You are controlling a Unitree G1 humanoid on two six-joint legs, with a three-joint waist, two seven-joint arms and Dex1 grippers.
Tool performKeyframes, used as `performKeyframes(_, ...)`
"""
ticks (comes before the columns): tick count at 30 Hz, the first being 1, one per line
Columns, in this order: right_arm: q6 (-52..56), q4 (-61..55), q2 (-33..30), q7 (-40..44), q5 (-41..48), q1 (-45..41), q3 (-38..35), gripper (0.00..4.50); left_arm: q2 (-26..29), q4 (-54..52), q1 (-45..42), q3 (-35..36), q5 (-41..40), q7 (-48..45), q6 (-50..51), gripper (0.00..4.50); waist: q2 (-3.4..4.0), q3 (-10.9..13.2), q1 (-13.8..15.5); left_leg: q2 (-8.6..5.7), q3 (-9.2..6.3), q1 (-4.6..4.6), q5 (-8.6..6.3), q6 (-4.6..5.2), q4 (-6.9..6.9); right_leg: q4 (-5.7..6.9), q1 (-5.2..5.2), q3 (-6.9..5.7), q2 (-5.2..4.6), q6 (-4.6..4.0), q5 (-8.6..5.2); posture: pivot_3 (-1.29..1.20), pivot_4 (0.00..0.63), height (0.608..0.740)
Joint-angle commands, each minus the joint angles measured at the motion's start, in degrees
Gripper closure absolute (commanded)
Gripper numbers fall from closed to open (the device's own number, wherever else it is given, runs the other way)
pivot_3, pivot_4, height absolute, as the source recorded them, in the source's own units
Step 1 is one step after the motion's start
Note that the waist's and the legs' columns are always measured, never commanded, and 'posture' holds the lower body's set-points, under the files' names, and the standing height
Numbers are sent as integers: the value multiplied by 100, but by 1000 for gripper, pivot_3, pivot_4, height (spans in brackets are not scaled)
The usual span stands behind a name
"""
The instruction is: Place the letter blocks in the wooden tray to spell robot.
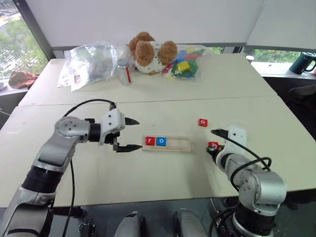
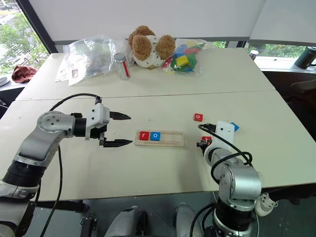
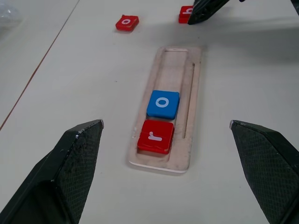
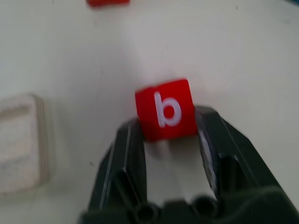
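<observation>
Left of the wooden tray (image 1: 166, 143), the left gripper (image 1: 131, 134) hovers with fingers wide apart, holding nothing. The tray lies on the worktop (image 1: 148, 89), with a red r block (image 1: 150, 141) and a blue o block (image 1: 161, 141) at its left end. Right of the tray, a red o block (image 1: 203, 122) lies loose. Nearer, the right gripper (image 4: 166, 128) is opening its fingers at the red b block (image 4: 164, 108).

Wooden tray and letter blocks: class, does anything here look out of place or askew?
Nothing stands out. The wooden tray lies flat with the red r and blue o seated squarely at one end. The right hand is opening its fingers at the red b, and a red o lies loose on the table.
</observation>
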Motion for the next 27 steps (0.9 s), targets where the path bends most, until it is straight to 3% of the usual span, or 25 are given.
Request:
performKeyframes(1,-316,100,45,-87,-131,-91,-106,2883,29,40,-134,-11,37,-112,-150,0,0,0,-1,0,0,1,0,0,-1,0,0,0,2,0,0,0,150,740)
performKeyframes(7,-328,146,-84,16,-139,-126,-35,55,78,38,-102,34,43,-161,-164,0,0,0,5,3,-3,2,1,-1,-3,1,0,-2,5,0,0,0,150,740)
performKeyframes(12,-261,-427,-1046,574,128,-648,223,55,183,31,-46,67,51,-214,-134,0,3,2,-3,2,0,1,1,-1,-2,0,-1,0,4,0,0,0,150,740)
performKeyframes(16,-1081,104,-2283,1974,835,-939,8,55,138,-101,-169,138,-299,-336,232,0,3,2,5,5,-3,3,0,1,-3,-5,2,-4,9,-1,-1,0,150,740)
performKeyframes(20,-4091,1073,-4017,5303,1546,284,316,55,258,-313,-218,99,-480,-517,568,0,-2,4,52,8,-22,3,-7,12,-5,-39,29,-14,15,2,-2,0,150,740)
performKeyframes(23,-5856,2289,-4776,6363,1214,849,589,55,535,-585,-56,-10,-450,-676,739,0,-2,5,3,7,-17,6,-18,30,-4,-41,41,-11,14,9,-6,0,150,740)
performKeyframes(27,-7025,3641,-4995,6865,1081,537,776,55,693,-968,148,136,-696,-650,1073,0,-8,11,-47,4,35,46,-19,32,-2,-38,52,28,1,10,-5,0,150,740)
